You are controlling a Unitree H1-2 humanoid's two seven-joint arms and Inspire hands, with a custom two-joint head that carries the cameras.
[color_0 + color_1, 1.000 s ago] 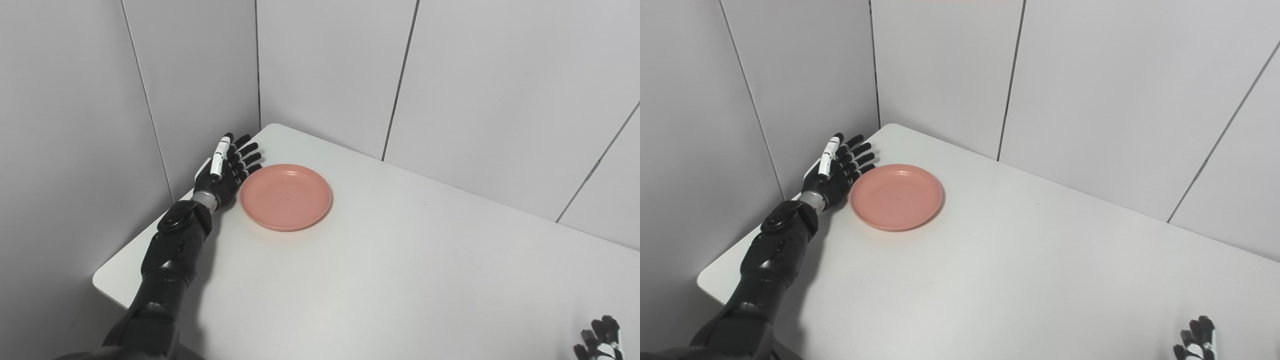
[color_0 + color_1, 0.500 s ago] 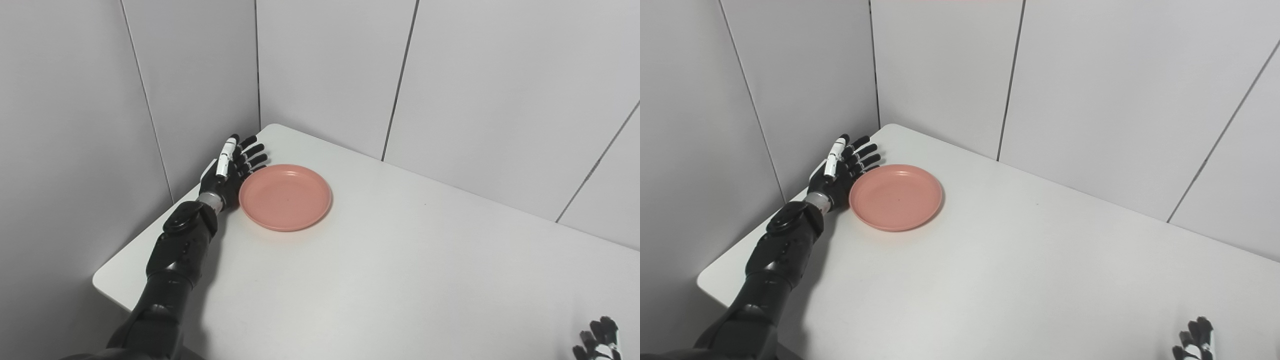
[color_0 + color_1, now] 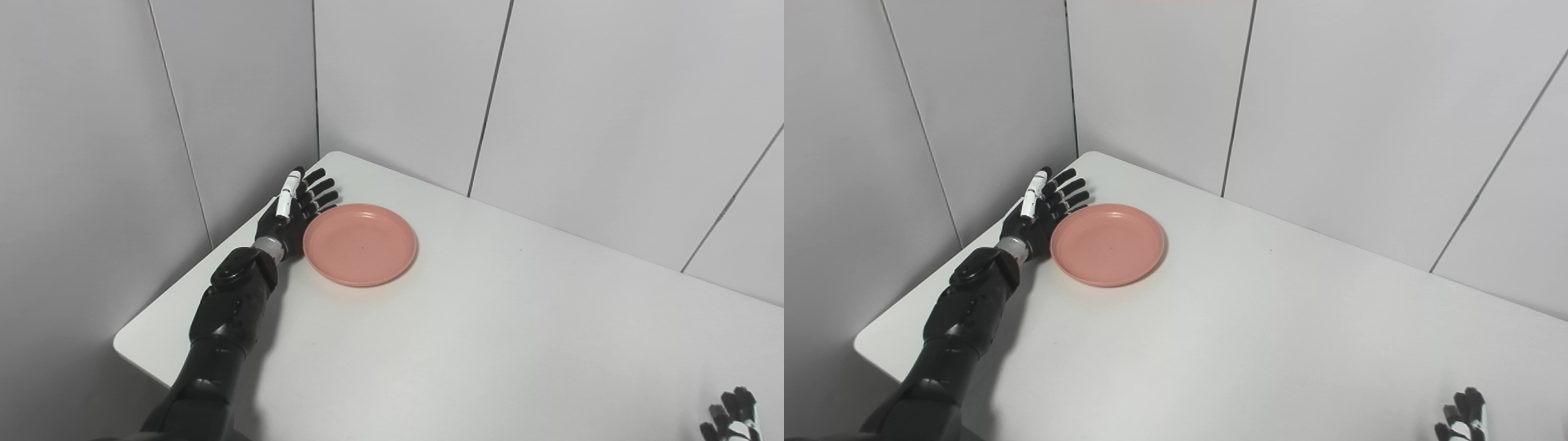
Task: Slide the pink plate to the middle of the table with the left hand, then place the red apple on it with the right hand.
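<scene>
plate (image 3: 360, 244): pink, empty, lying flat near the table's (image 3: 490, 343) far left corner; over the last second it is shifting slightly rightward, away from the left edge, so the slide is beginning, though the table's middle is lying well off. left hand (image 3: 293, 207): standing edge-on, fingers (image 3: 318, 187) straight and slightly spread, holding nothing, its inner side touching the plate's left rim and pushing; it is travelling with the plate. right hand (image 3: 1462, 420): waiting at the near right corner, only fingertips showing, so i cannot tell its state. apple: appearing in neither view. views: both are showing the same things; the right eye is showing a little more of the right side.
</scene>
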